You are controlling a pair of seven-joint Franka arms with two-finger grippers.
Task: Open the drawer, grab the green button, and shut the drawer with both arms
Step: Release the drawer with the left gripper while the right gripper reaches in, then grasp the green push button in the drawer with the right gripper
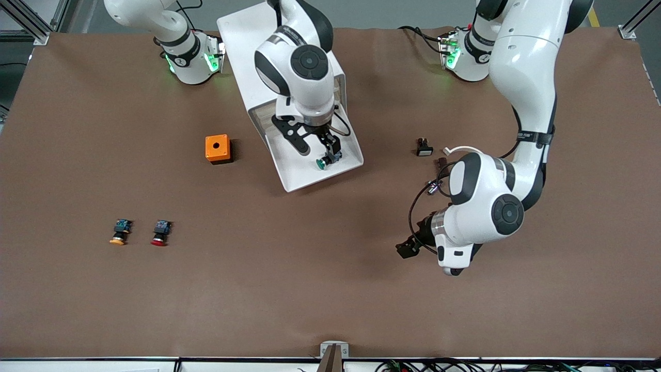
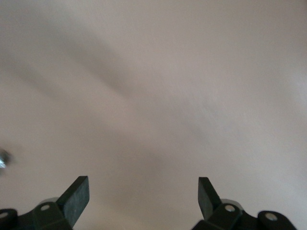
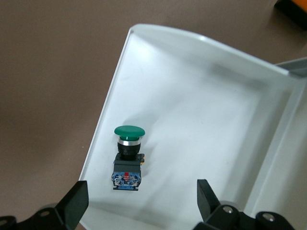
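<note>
Nearest, left gripper (image 1: 408, 248) moves, fingers wide. Right gripper (image 1: 325, 150), fingers spread, hangs over the drawer (image 1: 289, 175); the button (image 3: 128, 155) lies between my fingertips, long axis crosswise to their gap.

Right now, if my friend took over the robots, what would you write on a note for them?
Right gripper: open, over the open drawer, above the green button; nothing gripped.
Left gripper: open, empty, over bare table toward the left arm's end; that arm is moving.
The green button lies on its side in the drawer, close to the front wall.
Done: drawer pulled out of the white cabinet.
Left: grip the button, lift it out, close the drawer.
</note>
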